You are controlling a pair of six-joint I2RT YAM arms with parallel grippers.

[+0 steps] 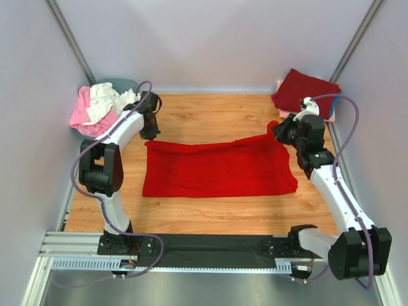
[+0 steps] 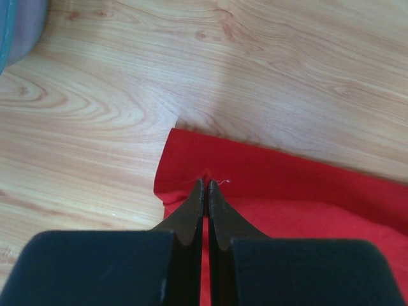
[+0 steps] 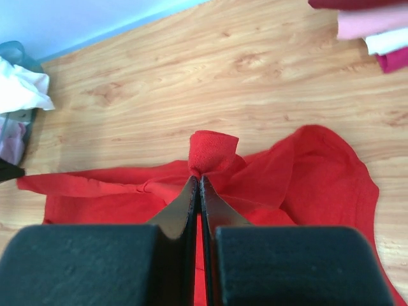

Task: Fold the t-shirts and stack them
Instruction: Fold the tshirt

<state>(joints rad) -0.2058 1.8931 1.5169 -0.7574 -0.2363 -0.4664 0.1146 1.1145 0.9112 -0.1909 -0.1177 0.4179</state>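
The bright red soft cloth t-shirt point(image 1: 217, 169) lies spread mid-frame in the top view, the left gripper point(image 2: 205, 185) clamped on its upper-left hem and the right gripper point(image 3: 198, 182) clamped on a raised upper-right tuft, probably to fold that edge downward.

Looking like a robotics lab cell: left arm point(image 1: 118, 137) and right arm point(image 1: 335, 185) are sitting bolted to a slotted metal rail point(image 1: 70, 244) at the table's point(image 1: 210, 118) near edge, with plain pale panels point(image 1: 210, 38) and metal posts point(image 1: 69, 38) boxing in its other edges.
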